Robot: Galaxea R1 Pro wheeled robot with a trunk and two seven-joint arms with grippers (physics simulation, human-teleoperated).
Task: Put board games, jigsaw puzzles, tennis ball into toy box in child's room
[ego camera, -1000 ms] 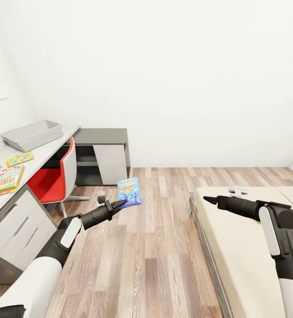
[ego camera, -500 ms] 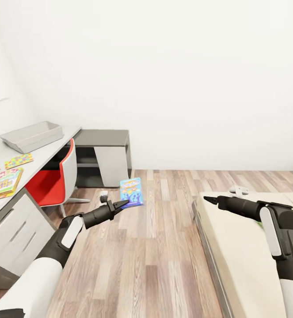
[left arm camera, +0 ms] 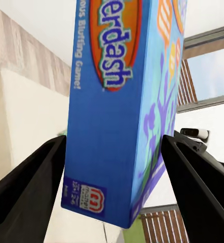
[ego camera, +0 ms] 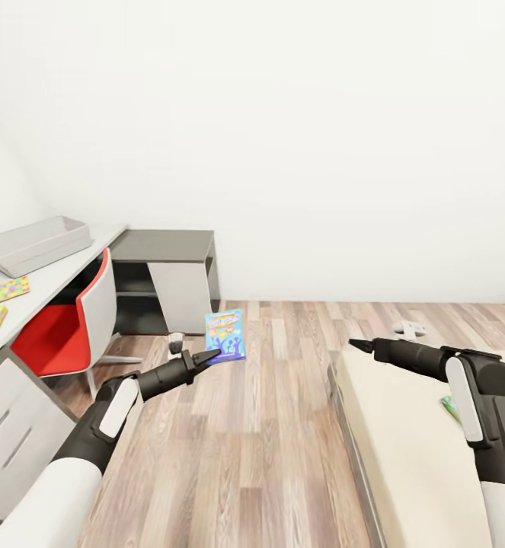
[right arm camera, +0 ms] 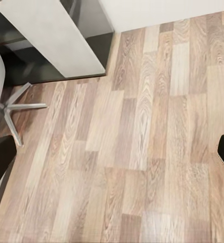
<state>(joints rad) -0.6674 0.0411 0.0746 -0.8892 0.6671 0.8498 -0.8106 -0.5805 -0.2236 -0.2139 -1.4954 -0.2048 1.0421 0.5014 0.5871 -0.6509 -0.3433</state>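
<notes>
Head high; left wrist close on the box, right floorward

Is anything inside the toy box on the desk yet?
From the head view, the toy box sits at the far end of the table. Only its outer walls and a strip of bare inner wall show. Its floor is hidden by the near wall, so I cannot tell.

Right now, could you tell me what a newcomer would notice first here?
The blue game box held up by the left gripper over the wood floor. Next, the red chair at the table on the left, with the grey toy box on top.
</notes>
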